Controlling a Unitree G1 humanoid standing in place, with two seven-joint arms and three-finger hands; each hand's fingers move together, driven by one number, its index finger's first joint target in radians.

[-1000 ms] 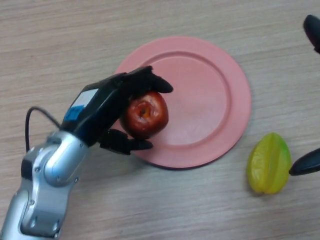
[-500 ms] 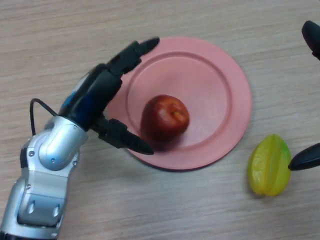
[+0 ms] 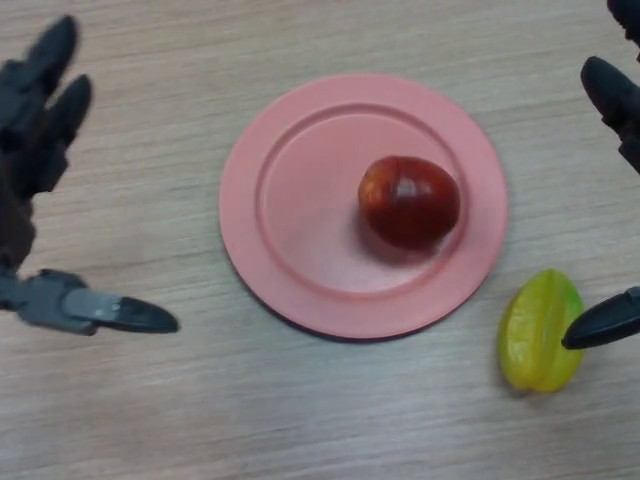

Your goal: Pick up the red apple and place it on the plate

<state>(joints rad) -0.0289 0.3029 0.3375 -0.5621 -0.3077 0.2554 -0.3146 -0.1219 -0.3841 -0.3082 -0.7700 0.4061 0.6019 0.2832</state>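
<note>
Left hand hangs at the table's left edge, fingers spread and straight, holding nothing. Well off to its right the red apple lies inside the pink plate, right of the plate's centre and within the raised rim, tipped on its side with its long axis running roughly left to right. To my eye the placing looks done. Right hand shows only as dark fingertips at the right edge, relaxed and empty, and it is the nearer of the two to the apple. A yellow starfruit lies on the wooden table, just off the plate's lower right rim.
</note>
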